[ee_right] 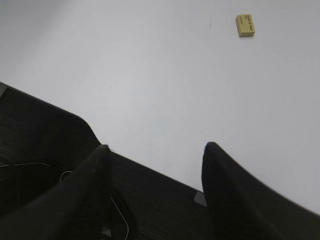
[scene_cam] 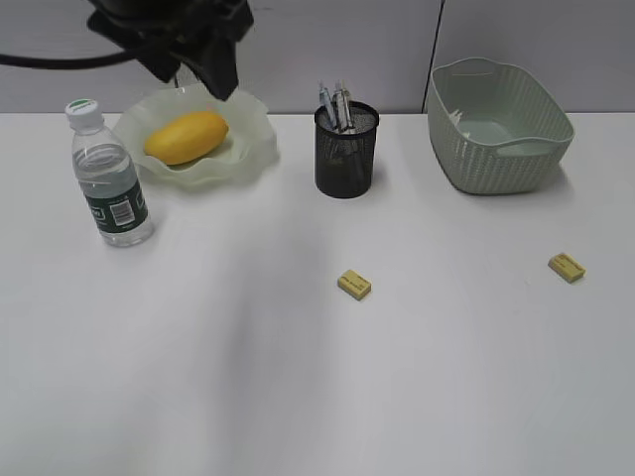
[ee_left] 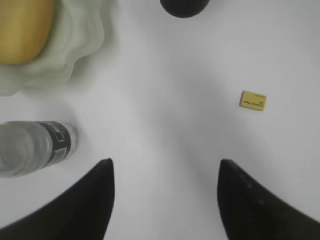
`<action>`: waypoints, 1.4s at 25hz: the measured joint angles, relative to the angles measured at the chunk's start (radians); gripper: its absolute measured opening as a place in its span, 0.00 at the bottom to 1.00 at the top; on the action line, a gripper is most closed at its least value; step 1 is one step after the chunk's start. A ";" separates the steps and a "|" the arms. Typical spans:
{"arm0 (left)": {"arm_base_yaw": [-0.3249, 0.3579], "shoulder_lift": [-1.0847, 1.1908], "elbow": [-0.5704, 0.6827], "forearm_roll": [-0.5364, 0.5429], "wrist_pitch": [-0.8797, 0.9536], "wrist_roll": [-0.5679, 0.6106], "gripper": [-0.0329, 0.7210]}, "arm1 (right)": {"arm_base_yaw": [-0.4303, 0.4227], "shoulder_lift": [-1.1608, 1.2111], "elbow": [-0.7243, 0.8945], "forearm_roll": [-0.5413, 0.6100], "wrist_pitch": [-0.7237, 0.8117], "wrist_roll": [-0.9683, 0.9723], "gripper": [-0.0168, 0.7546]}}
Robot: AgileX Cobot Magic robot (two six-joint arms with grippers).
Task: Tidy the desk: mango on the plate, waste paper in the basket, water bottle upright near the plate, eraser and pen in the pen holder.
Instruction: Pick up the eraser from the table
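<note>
At the upper left of the exterior frame, the left hand (scene_cam: 203, 74) hangs above the plate (scene_cam: 253, 149), its dark fingers apart and holding nothing; the left wrist view shows both fingertips (ee_left: 100, 190) spread wide over bare white surface (ee_left: 165, 125). Directly beneath it in the exterior view, the mango (scene_cam: 186, 136) lies inside the wavy-rimmed plate, and the same fruit fills the upper left corner of the left wrist frame. Just left of the plate the water bottle (scene_cam: 107, 177) stands upright with its white cap on, close to the dish but not touching it. Right of the plate, near the top centre, the pen holder (scene_cam: 346, 151) stands with pens (scene_cam: 335, 106) sticking up out of it. At the upper right the basket (scene_cam: 499, 124) sits on the surface; what lies inside it cannot be made out. One yellow eraser (scene_cam: 354, 285) lies near the middle of the frame, below the pen holder, and a second eraser (scene_cam: 567, 267) lies at the right, below the basket, well apart from the first. The right hand (ee_right: 155, 160) appears only in its wrist view, at the bottom of the frame over the near edge of the surface, fingers apart and empty.
</note>
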 joint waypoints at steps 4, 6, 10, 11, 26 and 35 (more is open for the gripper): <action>0.000 -0.085 0.000 0.001 0.001 0.007 0.68 | 0.000 0.000 0.000 -0.001 0.000 0.000 0.62; 0.000 -0.127 0.000 0.002 0.001 0.017 0.68 | 0.000 0.000 0.000 -0.002 0.000 0.000 0.62; 0.000 -0.213 0.010 0.006 0.000 0.028 0.68 | 0.000 0.000 0.000 -0.002 0.000 0.001 0.62; 0.000 -0.237 0.023 0.014 0.000 0.029 0.68 | 0.000 0.000 0.000 -0.002 0.000 0.001 0.62; 0.000 -0.819 0.819 0.073 -0.059 0.031 0.67 | 0.000 0.000 0.000 -0.003 -0.001 0.008 0.62; 0.000 -1.295 1.099 -0.004 -0.153 0.025 0.66 | 0.000 0.000 0.000 -0.003 -0.002 0.008 0.62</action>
